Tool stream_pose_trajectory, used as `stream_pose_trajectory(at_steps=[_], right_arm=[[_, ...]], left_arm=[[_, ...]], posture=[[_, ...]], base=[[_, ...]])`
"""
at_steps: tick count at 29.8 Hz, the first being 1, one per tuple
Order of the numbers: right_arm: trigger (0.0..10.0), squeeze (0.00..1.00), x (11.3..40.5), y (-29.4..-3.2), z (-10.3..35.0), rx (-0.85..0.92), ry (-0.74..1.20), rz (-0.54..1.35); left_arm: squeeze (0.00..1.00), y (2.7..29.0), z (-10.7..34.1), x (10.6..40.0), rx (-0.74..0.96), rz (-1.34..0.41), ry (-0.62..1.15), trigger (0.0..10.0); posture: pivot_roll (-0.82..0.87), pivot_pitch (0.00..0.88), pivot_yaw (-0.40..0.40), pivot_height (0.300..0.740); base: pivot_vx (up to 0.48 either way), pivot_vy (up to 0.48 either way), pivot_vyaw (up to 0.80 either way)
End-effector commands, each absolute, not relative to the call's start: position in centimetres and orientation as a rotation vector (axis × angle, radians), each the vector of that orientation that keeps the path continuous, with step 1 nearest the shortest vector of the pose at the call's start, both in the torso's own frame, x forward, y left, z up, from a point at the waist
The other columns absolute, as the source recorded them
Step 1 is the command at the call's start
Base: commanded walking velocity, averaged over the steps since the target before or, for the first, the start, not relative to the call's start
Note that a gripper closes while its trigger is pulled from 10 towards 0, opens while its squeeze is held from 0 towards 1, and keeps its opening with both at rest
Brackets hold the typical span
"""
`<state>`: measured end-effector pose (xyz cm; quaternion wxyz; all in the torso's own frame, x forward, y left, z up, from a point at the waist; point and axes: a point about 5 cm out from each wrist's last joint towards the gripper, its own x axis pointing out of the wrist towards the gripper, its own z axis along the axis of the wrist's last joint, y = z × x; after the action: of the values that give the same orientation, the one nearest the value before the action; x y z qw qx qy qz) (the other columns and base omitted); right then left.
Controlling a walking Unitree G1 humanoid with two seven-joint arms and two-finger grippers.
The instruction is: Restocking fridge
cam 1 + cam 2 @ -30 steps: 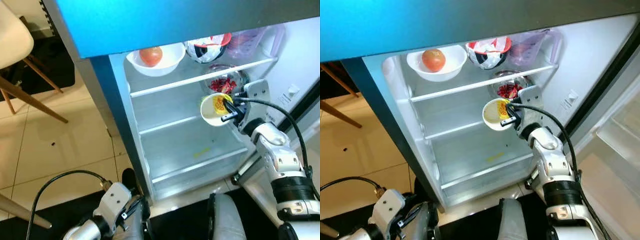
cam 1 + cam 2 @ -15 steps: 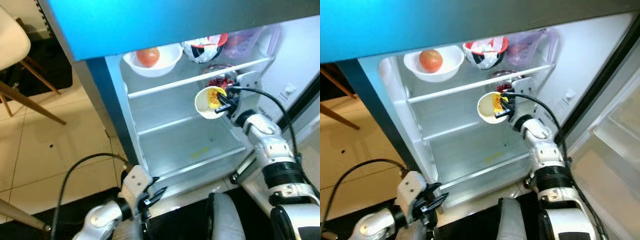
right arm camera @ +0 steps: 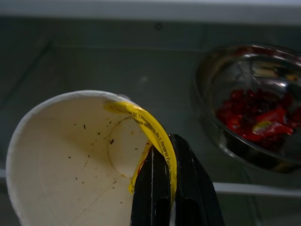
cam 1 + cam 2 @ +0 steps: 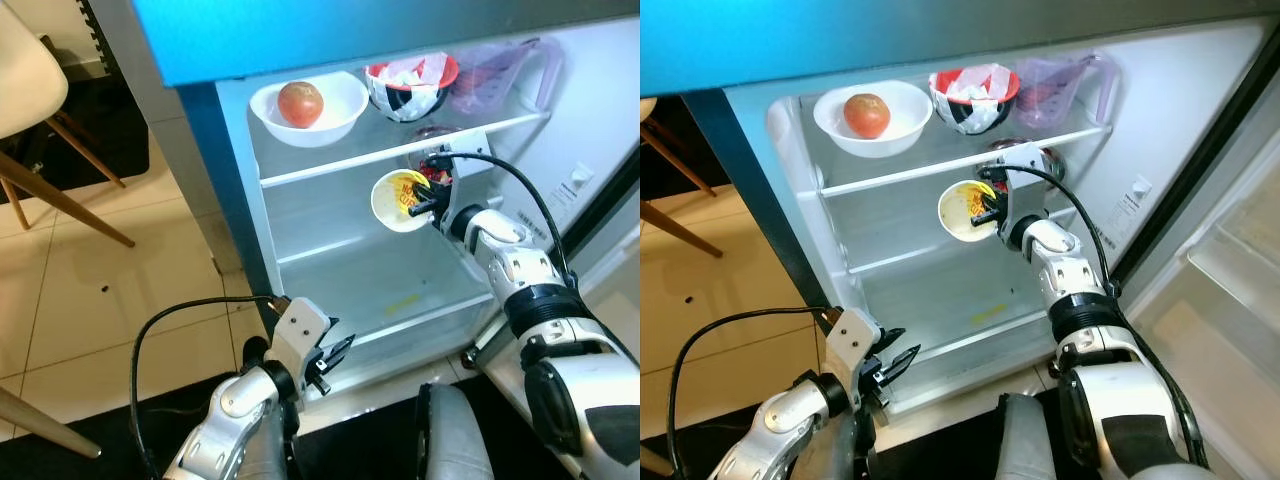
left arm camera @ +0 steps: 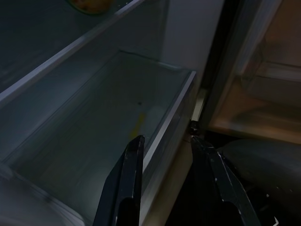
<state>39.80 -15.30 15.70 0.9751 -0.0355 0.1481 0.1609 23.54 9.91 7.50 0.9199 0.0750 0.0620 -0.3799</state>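
Right gripper (image 3: 162, 188) is clamped tight on the rim of a white paper cup (image 4: 398, 200), pinching the peeled-back yellow lid flap (image 3: 150, 129) between its two black fingers, so the cup hangs tipped over with its mouth facing out toward the camera. It's inside the open fridge (image 4: 400, 300), held just under the top glass shelf (image 4: 400, 155) and above the middle shelf, not touching either as far as I can see. Inside, the cup looks empty apart from some dark specks. Right behind it, at about 2 o'clock from the cup in the head views, sits a metal bowl (image 3: 254, 103) with red stuff in it, close but apart from the cup. Up on the top shelf, going from 10 to 2 o'clock, you've got a white bowl (image 4: 310, 100) with a tomato (image 4: 300, 102) in it, then a red-and-black bowl (image 4: 410, 85) with something white crumpled inside, then a clear purple-tinted jug (image 4: 500, 75). Left gripper (image 5: 164, 146) is down low at around 7 o'clock in the head view, fingers spread apart and holding nothing, hovering right at the front edge of the bottom drawer (image 5: 94, 141), which has a small yellowish mark on its floor. Off at 9 o'clock there's a chair (image 4: 40, 120) on the tiled floor (image 4: 120, 300).
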Motion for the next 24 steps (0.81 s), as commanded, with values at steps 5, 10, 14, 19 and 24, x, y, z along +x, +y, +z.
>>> stream_pose_trajectory(at_steps=[5, 10, 14, 19, 24], right_arm=[[10.0, 0.0, 40.0, -16.1, 15.1, -0.098, 0.333, 0.266], [10.0, 0.06, 40.3, -16.3, 15.8, -0.09, 0.28, 0.248], [10.0, 0.15, 40.4, -16.5, 15.9, -0.094, 0.262, 0.219], [10.0, 1.0, 40.5, -16.2, 16.1, -0.077, 0.252, 0.216], [10.0, 1.0, 40.6, -16.2, 16.4, -0.064, 0.234, 0.205]], left_arm=[[0.0, 10.2, 7.8, 23.0, 0.181, -0.765, 0.115, 10.0], [0.0, 10.3, 7.8, 22.7, 0.185, -0.762, 0.119, 10.0], [0.0, 10.2, 7.8, 22.6, 0.186, -0.765, 0.122, 10.0], [0.0, 10.2, 7.9, 22.5, 0.192, -0.766, 0.125, 10.0], [0.0, 10.2, 7.9, 22.4, 0.193, -0.766, 0.127, 10.0]], posture=[[0.02, 0.149, -0.028, 0.55], [0.03, 0.148, -0.024, 0.55], [0.04, 0.147, -0.021, 0.55], [0.04, 0.148, -0.022, 0.55], [0.05, 0.149, -0.023, 0.55]], base=[[0.0, 0.0, 0.0], [0.0, 0.0, 0.0], [0.0, 0.0, 0.0], [0.0, 0.0, 0.0], [0.0, 0.0, 0.0]])
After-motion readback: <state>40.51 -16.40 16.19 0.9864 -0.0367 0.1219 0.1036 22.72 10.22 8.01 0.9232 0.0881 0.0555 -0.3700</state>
